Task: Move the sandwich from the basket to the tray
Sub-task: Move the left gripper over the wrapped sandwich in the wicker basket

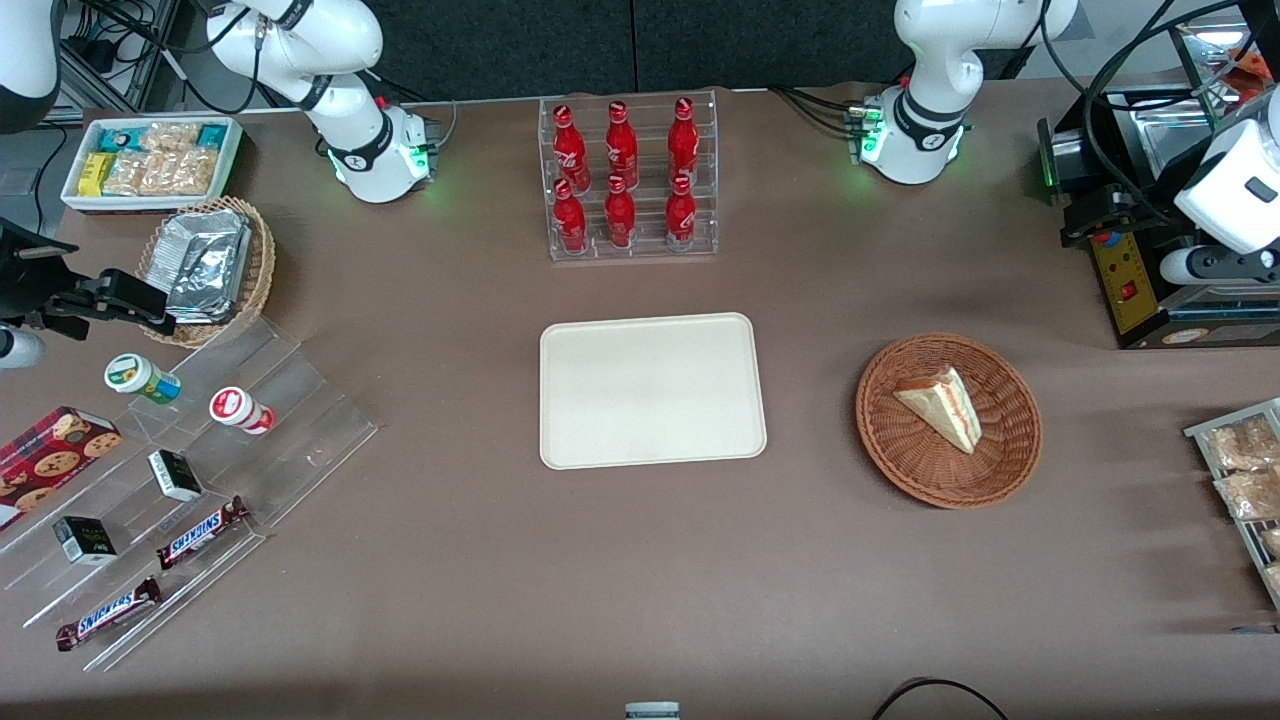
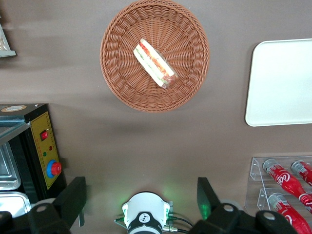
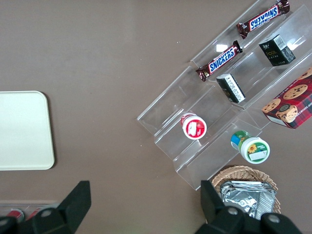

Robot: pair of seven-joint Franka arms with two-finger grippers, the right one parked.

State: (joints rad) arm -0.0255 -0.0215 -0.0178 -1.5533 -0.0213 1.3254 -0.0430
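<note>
One sandwich below open hand

Plenty of open room between basket and tray

Bare brown table lies between the round reddish-brown wicker basket and the flat cream plastic tray. The clear rack of red bottles stands farther from the front camera than the tray. A black box with a red button stands near the basket. The left gripper hangs high above the table, fingers wide apart.
</note>
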